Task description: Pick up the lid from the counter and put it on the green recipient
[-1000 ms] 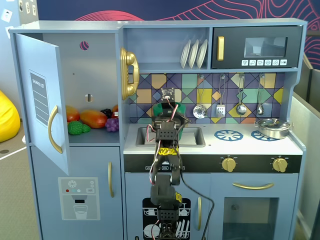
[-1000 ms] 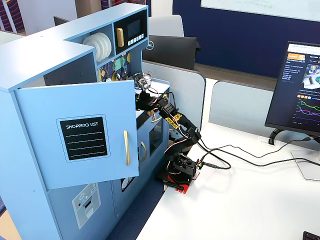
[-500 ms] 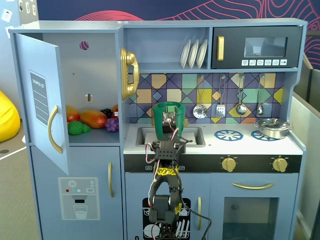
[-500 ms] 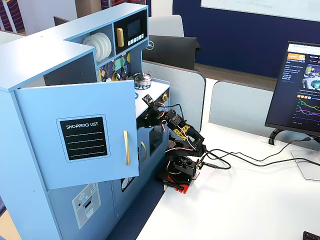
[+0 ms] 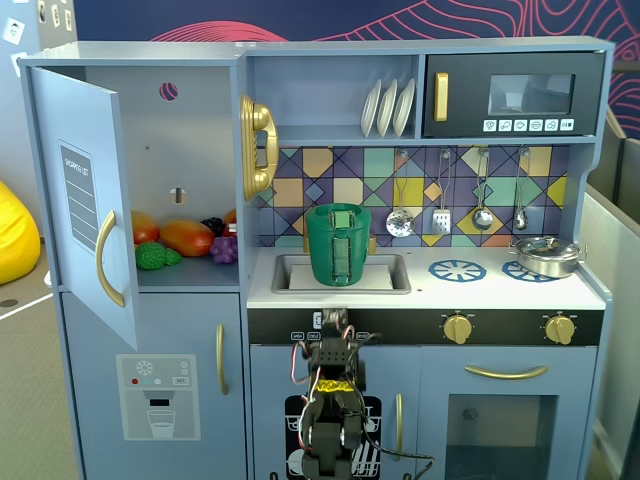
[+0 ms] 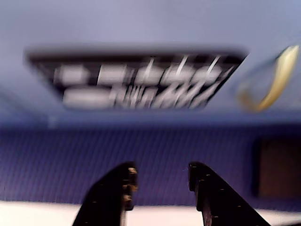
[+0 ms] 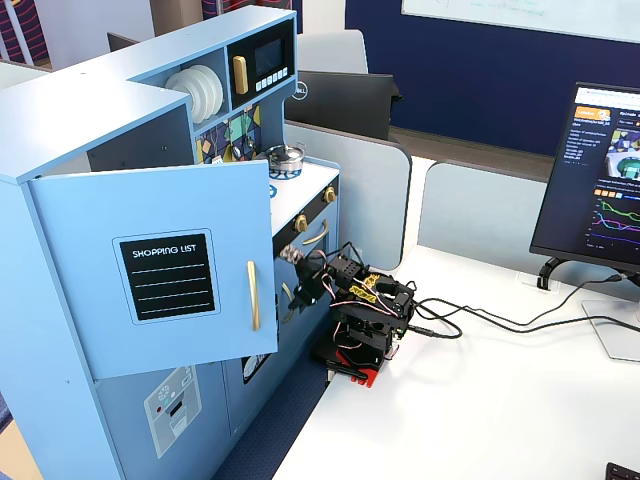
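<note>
The green recipient (image 5: 338,245) stands upright in the sink of the toy kitchen, its ribbed handle panel facing the camera. A flat green disc, the lid (image 5: 338,209), appears to sit on its top; I cannot make out the knob. My gripper (image 5: 333,320) hangs well below the counter, in front of the black oven strip, away from the pot. In the blurred wrist view the gripper (image 6: 161,169) is open with nothing between its dark fingers (image 6: 123,183), facing the lower cabinet. In the side fixed view the gripper (image 7: 300,277) is by the cabinet front, and the open door hides the pot.
The fridge door (image 5: 85,220) stands open at the left, with toy food (image 5: 180,240) on its shelf. A silver pan (image 5: 545,256) sits on the right burner beside a blue burner ring (image 5: 457,269). Cables (image 7: 480,320) trail over the white desk.
The arm has pulled back from the green pot and folded down in front of the lower cabinet. The pot, half hidden before, now shows in full.
</note>
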Robot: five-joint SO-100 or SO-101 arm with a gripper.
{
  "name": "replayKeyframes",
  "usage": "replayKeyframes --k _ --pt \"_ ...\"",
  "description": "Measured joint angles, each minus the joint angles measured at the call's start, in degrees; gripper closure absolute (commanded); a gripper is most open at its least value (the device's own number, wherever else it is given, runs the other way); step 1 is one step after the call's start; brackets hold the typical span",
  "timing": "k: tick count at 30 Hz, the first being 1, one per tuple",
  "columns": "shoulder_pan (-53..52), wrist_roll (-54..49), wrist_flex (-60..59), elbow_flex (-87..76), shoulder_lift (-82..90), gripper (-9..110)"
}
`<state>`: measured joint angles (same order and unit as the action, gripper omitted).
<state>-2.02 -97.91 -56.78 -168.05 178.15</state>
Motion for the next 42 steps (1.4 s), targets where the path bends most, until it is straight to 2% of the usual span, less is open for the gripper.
replayKeyframes --k 5,13,42 --pt "1.1 8.7 -6.9 -4.0 2.6 101" --pt "2.8 10.7 -20.2 -4.0 4.0 100" --pt "3.1 10.6 -20.8 -4.0 4.4 98"
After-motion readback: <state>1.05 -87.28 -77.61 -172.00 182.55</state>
